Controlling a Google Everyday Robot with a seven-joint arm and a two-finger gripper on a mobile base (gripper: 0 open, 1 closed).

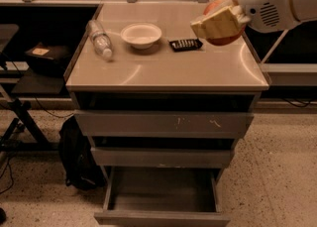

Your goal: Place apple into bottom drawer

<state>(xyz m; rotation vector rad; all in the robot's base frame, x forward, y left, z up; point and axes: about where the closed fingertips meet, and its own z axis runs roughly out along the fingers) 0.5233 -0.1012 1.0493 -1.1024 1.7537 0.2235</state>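
Observation:
My gripper (pixel 220 23) hangs above the right side of the cabinet top, on a white arm coming in from the upper right. Its pale fingers (pixel 213 24) are shut on the red-orange apple (pixel 224 38), which shows only in part behind and below them. The apple is lifted off the top. The bottom drawer (pixel 161 217) is pulled open at the foot of the cabinet, and what shows of its inside is bare. It lies well below and to the left of the gripper.
On the cabinet top (pixel 163 72) stand a white bowl (pixel 141 34), a clear plastic bottle lying on its side (pixel 99 38) and a small dark object (pixel 185 44). The top drawer (pixel 163 124) and the middle drawer (pixel 161 156) stand slightly out. A black bag (pixel 77 156) leans at the cabinet's left.

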